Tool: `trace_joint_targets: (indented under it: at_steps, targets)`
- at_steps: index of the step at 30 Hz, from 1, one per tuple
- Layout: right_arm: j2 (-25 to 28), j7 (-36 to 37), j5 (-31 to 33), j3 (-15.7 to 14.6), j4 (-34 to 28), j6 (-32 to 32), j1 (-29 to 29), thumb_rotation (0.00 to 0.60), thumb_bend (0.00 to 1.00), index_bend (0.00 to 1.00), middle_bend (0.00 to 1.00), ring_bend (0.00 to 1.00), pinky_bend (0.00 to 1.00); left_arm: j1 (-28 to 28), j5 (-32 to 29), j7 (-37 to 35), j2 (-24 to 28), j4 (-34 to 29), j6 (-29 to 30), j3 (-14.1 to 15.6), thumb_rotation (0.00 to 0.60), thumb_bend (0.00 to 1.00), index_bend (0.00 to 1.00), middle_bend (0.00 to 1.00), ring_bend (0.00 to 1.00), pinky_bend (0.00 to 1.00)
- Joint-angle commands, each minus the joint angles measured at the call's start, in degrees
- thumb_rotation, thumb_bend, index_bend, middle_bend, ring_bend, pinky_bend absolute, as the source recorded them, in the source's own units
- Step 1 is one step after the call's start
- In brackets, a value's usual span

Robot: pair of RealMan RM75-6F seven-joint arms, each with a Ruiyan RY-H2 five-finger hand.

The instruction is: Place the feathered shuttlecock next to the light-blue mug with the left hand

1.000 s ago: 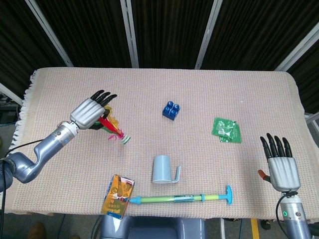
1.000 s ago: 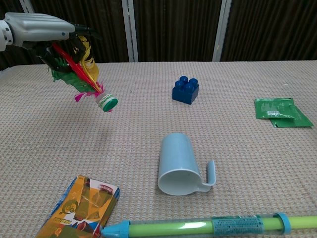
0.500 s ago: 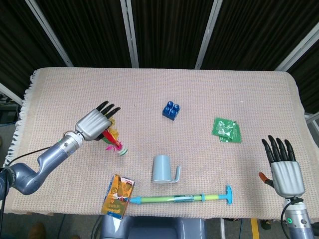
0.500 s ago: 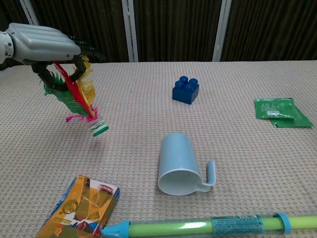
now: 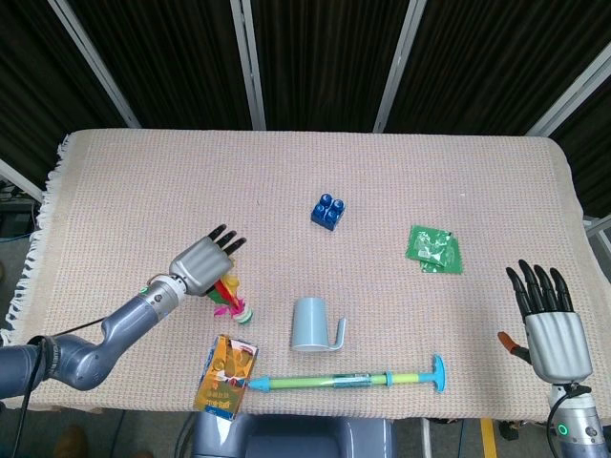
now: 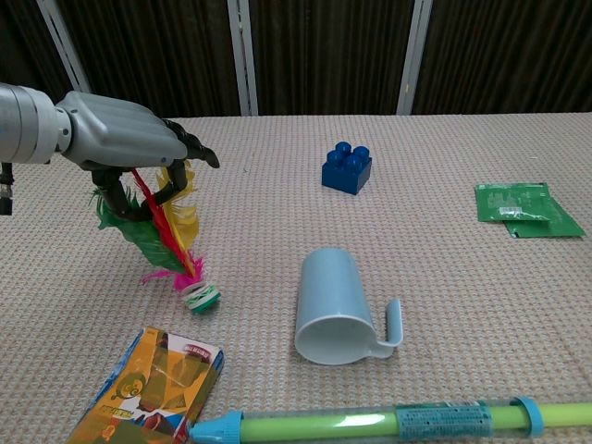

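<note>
1. At the far left we see our left hand point(image 6: 120, 139) low over the woven table cover point(image 5: 458, 181), its fingers curled around the feathers of the feathered shuttlecock point(image 6: 171, 245).
2. The shuttlecock hangs from that grip with its green-and-white base pointing down, at or just above the cloth; we cannot tell whether it touches. In the head view the shuttlecock point(image 5: 229, 298) sits left of the mug, with a clear strip of cloth between them.
3. Just below the shuttlecock lies an orange snack packet point(image 6: 153, 384), flat near the front edge.
4. Next comes the light-blue mug point(image 6: 335, 303), lying on its side with the open mouth toward the chest camera and the handle out to its right.
5. In front of the mug a green rod with blue ends point(image 5: 348, 381) lies along the front edge, one blue tip next to the packet.
6. Behind the mug and a little right, well apart, stands a blue toy brick point(image 6: 347, 169).
7. Further right two overlapping green sachets lie flat.
8. At the far right our right hand point(image 5: 549, 324) hovers over the table's corner, fingers straight, spread and holding nothing.
</note>
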Motion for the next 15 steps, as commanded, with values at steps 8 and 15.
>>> trace_joint_targets:
  at_steps: [8,15]
  targets:
    - [0.7,1.1,-1.4,-0.4,-0.4,0.6,-0.6,0.6,0.01,0.0,0.0,0.0,0.0,-3.8,-5.3,4.6,-4.3,-3.4,6.3,2.4,0.599,0.39,0.33,0.0,0.0,0.0]
    - [1.0,1.1,-1.7,-0.5,-0.5,0.8,-0.9,0.6,0.01,0.0,0.0,0.0,0.0,-0.2,10.0,-6.6,-6.4,-1.0,7.8,-0.4,0.599,0.25,0.0,0.0,0.0,0.0]
